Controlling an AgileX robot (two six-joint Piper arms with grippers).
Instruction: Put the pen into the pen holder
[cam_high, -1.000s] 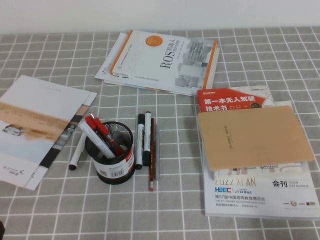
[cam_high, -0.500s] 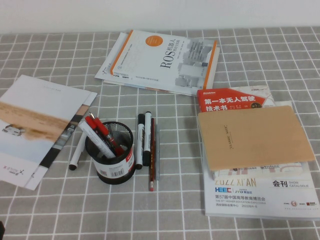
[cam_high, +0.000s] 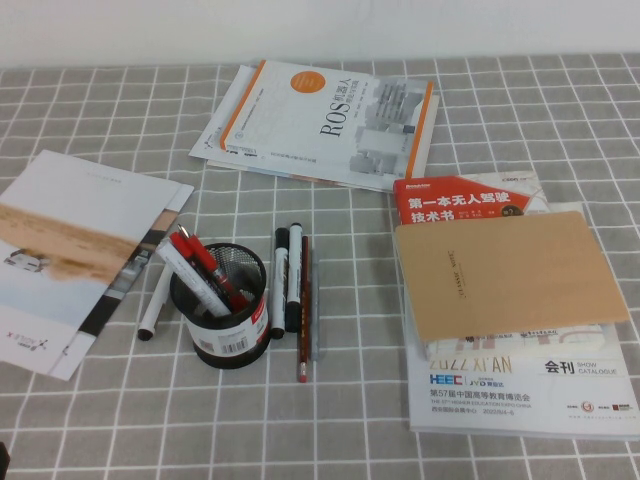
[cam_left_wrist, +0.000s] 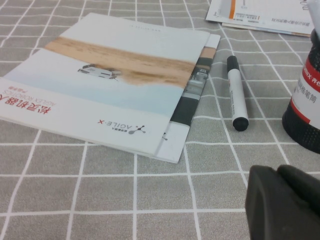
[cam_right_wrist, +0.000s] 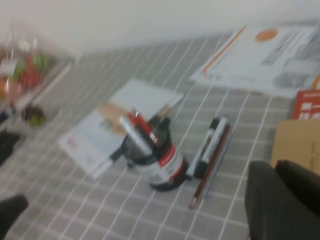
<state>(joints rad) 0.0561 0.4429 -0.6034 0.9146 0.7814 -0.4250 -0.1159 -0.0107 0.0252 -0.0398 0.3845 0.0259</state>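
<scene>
**High view: slim pen lies in a tight row, neither tool over it**

High view shows the thin pale grey-white stick pen (cam_high: 314, 305) flat on the checked desk (cam_high: 120, 400), against the dark red pencil (cam_high: 304, 305) and black-capped white markers (cam_high: 294, 275), just beside the round black wire-mesh pen holder (cam_high: 220, 305). Left tool (cam_left_wrist: 285, 205) and right tool (cam_right_wrist: 282, 200) hang nearby; both are closed. Risk: pinching the pencil instead.

Nothing has shifted across these moments — pen (cam_high: 314, 305), pen holder (cam_high: 222, 305) and markers (cam_high: 288, 275) lie unmoved.
</scene>
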